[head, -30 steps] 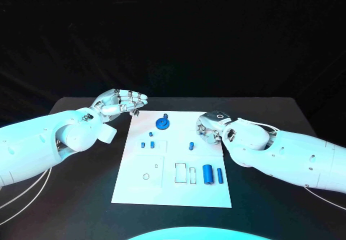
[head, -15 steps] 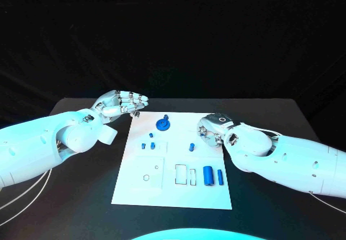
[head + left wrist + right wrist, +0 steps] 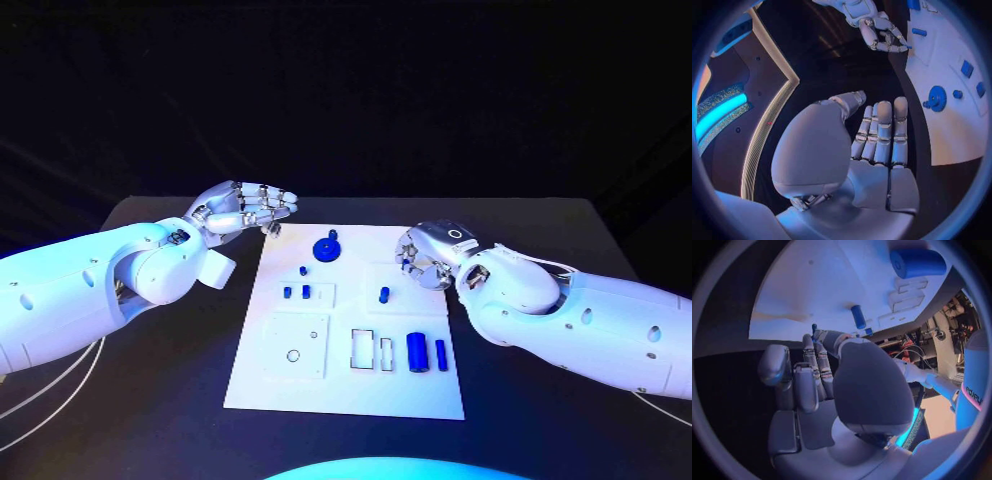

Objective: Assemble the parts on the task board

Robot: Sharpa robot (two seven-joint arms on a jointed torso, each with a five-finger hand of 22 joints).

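White task board (image 3: 289,380) lay at the middle of the black tabletop (image 3: 159,420), carrying one blue gear (image 3: 327,247), two lying cylinders (image 3: 415,349) near its right edge and four small blue pegs (image 3: 384,293). Over the last second the right robot hand (image 3: 423,256) had edged up and outward over the board's right edge, fingers curled, whether on a part I cannot tell. The left robot hand (image 3: 242,208) stayed off the far-left corner, fingers curled on nothing visible.
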